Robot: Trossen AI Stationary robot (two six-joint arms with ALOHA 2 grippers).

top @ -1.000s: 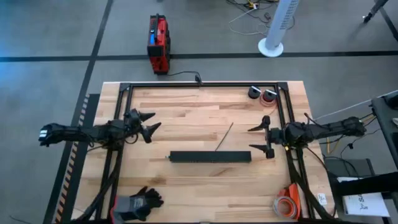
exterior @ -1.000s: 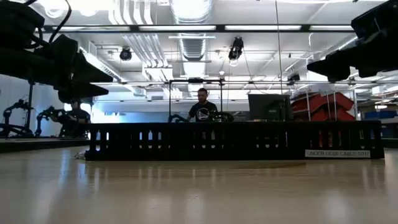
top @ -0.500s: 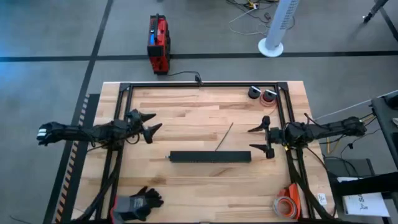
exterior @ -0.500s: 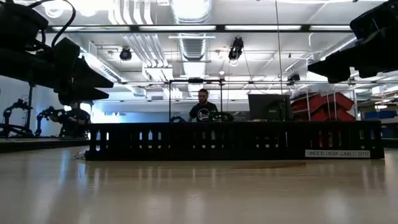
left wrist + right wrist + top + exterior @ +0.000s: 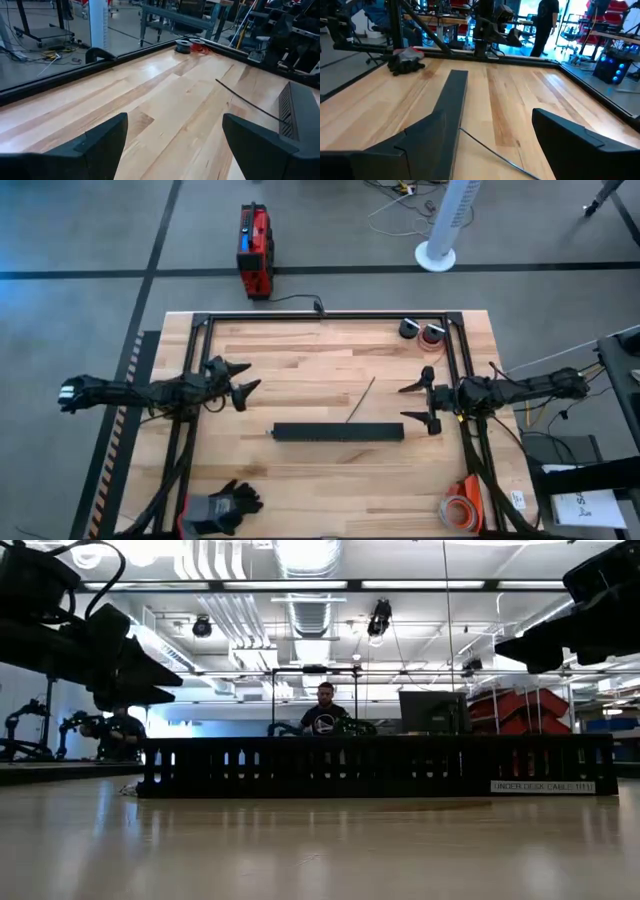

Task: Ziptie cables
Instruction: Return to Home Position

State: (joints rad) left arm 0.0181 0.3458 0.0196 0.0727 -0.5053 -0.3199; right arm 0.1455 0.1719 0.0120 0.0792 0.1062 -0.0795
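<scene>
Left gripper [image 5: 245, 377] hangs over the left side of the tabletop [image 5: 300, 360], fingers spread wide and empty. Right gripper [image 5: 407, 402] does the same on the right, just off the end of the black cable duct [image 5: 338, 432]. The cables don't show in any view; my guess is they're tucked inside that closed duct.

For homing, I'd pull both arms straight back and up, leaving the fingers open. The right one shouldn't sweep the duct end or the thin black strip [image 5: 361, 400] lying just beyond it.

The overhead and right wrist views show the gloves [image 5: 222, 505] at the near edge. Only the low view gives the duct's label [image 5: 541, 786].
</scene>
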